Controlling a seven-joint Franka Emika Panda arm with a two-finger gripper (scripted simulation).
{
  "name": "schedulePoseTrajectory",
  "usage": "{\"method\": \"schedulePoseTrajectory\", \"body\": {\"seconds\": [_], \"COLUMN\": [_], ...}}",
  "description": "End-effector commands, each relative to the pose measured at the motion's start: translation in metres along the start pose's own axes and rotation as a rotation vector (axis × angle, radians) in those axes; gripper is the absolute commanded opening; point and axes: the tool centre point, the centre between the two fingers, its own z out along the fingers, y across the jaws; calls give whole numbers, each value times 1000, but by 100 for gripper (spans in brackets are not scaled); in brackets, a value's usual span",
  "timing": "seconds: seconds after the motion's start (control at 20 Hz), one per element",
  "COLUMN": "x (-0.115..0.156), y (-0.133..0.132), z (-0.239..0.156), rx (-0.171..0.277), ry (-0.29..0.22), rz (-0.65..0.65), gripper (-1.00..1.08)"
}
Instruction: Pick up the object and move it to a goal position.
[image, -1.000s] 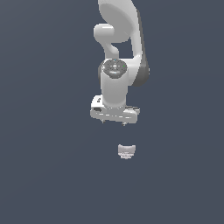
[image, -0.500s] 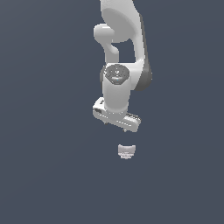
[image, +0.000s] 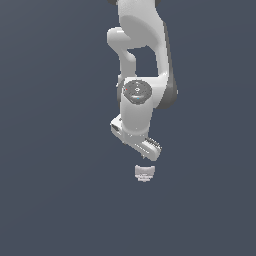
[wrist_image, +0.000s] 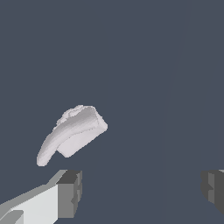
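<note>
The object (image: 144, 173) is a tiny pale grey-white piece lying on the dark floor, just below the arm in the exterior view. In the wrist view the object (wrist_image: 72, 133) shows as a tapering blocky shape, wide at one end. My gripper (image: 141, 148) hangs a little above it, turned at an angle. Its fingers (wrist_image: 70, 193) stand wide apart in the wrist view, with nothing between them, and the object lies outside the gap, beyond one finger.
The white arm (image: 142, 75) rises behind the gripper. Plain dark grey floor (image: 60, 200) lies all around.
The gripper has turned about its own axis and dropped slightly toward the object. The object has stayed where it was.
</note>
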Motion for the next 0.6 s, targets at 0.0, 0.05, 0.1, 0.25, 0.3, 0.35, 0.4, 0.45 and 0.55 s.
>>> {"method": "schedulePoseTrajectory", "body": {"seconds": [0.0,0.05,0.1,0.25,0.3,0.35,0.4,0.45,0.55], "x": [2,3,3,5,6,6,7,7,8], "y": [-5,-7,-8,-14,-16,-18,-20,-21,-25], "z": [2,3,3,6,6,7,8,9,10], "rx": [1,1,1,2,2,2,2,2,3], "ry": [0,0,0,1,1,1,1,2,2], "rz": [67,93,119,196,222,248,274,299,351], "gripper": [100,100,100,100,100,100,100,100,100]}}
